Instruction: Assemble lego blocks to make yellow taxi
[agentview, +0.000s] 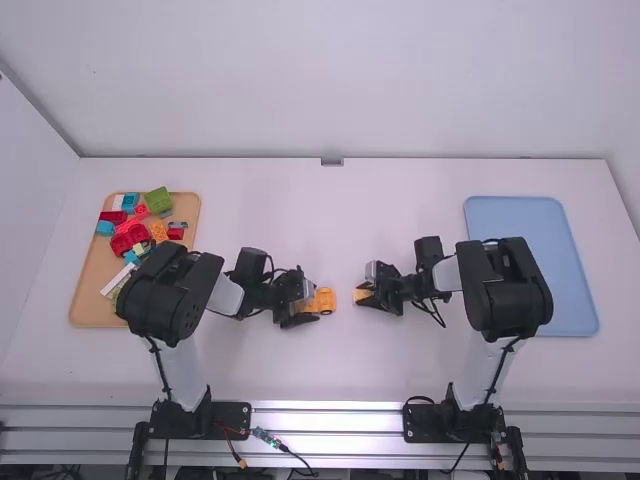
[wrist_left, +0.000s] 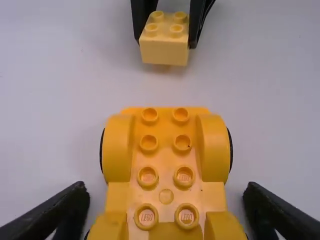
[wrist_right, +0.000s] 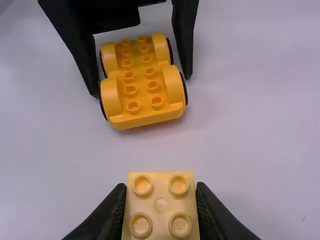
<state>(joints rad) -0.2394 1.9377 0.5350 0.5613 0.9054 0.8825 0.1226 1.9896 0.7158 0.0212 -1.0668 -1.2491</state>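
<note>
A: Item one: right pincer (wrist_right: 160, 191). State?

B: Clenched on pale yellow block (wrist_right: 160, 205), four studs up, one finger to each side.

A: Item two: left pincer (wrist_right: 141, 86).

B: At the yellow wheeled base (wrist_left: 166, 175), astride its left part. Gripping or released: not gripping.

A: Position of base?

B: On the bench (agentview: 250, 210), between the two pincers, wheels down, studs up. Long axis roughly left to right, right end pointing towards the block.

A: Bearing from right pincer?

B: To the left, near, about level in depth. Block and base apart, with a short gap between.

A: Nearer arm to base?

B: Left, already at it. Right for the block, however.

A: Next entry, by judgement?

B: Carry block leftwards over the base, square to the long axis, then press down stud to socket. Risk: slight twist, poor seating.
</note>
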